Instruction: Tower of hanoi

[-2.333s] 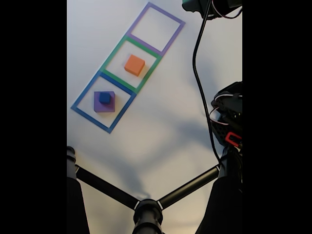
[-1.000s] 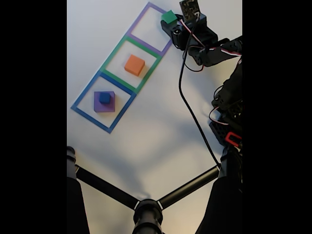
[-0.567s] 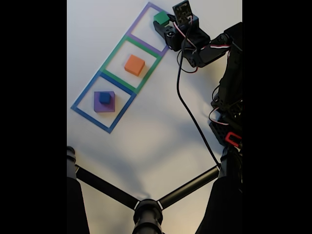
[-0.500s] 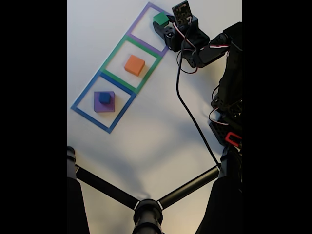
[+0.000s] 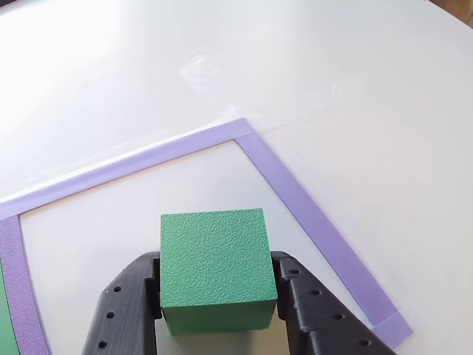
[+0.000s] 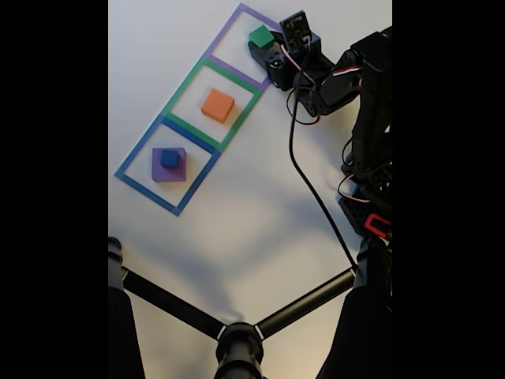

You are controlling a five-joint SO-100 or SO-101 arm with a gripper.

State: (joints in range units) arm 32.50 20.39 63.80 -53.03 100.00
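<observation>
A green block (image 5: pixel 216 268) sits between the black fingers of my gripper (image 5: pixel 214 296), which is shut on it over the purple tape square (image 5: pixel 310 211). In the fixed view the same green block (image 6: pixel 259 36) and gripper (image 6: pixel 265 44) are at the right side of the purple tape square (image 6: pixel 228 26). An orange block (image 6: pixel 218 105) lies inside the green tape square (image 6: pixel 183 84). The small blue cube (image 6: pixel 170 158) rests on the flat purple block (image 6: pixel 168 169) inside the blue tape square (image 6: pixel 137 150).
The white table (image 6: pixel 252 205) is bare to the right of the tape squares. A black cable (image 6: pixel 304 174) hangs from the arm. A dark tripod-like stand (image 6: pixel 237 339) crosses the bottom of the fixed view.
The arm swung in from the upper right with the green block and has carried it left and slightly down, to the purple tape square. The other blocks have not moved.
</observation>
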